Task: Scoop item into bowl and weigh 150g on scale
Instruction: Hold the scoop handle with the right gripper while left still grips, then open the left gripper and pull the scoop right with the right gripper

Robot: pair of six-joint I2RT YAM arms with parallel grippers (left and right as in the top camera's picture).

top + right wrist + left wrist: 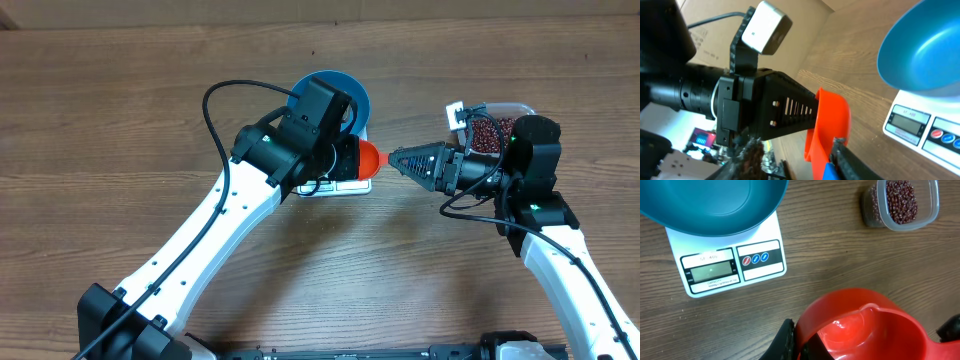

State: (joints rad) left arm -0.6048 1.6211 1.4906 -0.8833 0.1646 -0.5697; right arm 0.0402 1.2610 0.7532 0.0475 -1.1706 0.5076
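Most of the blue bowl [358,95] and the scale [345,188] under it lie hidden by the left arm [270,150] mid-bench [100,120]. Far right, the right arm [535,150] covers part of the tub [515,106] of beans [488,132]. The left hand [348,160] clamps the red scoop [368,158]. The right hand [398,160], fingers [852,162] apart, sits beside it, contact unclear.

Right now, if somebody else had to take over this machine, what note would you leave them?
Left arm: jaws shut on the red scoop, which is empty and held beside the scale.
Right arm: jaws open on either side of the scoop's handle, not gripping it.
The blue bowl sits on the scale, with no beans visible in it. The beans are in the clear tub near the right arm.
Done: bowl on scale, scoop in hand.
Left: scoop beans into the bowl up to 150 g.
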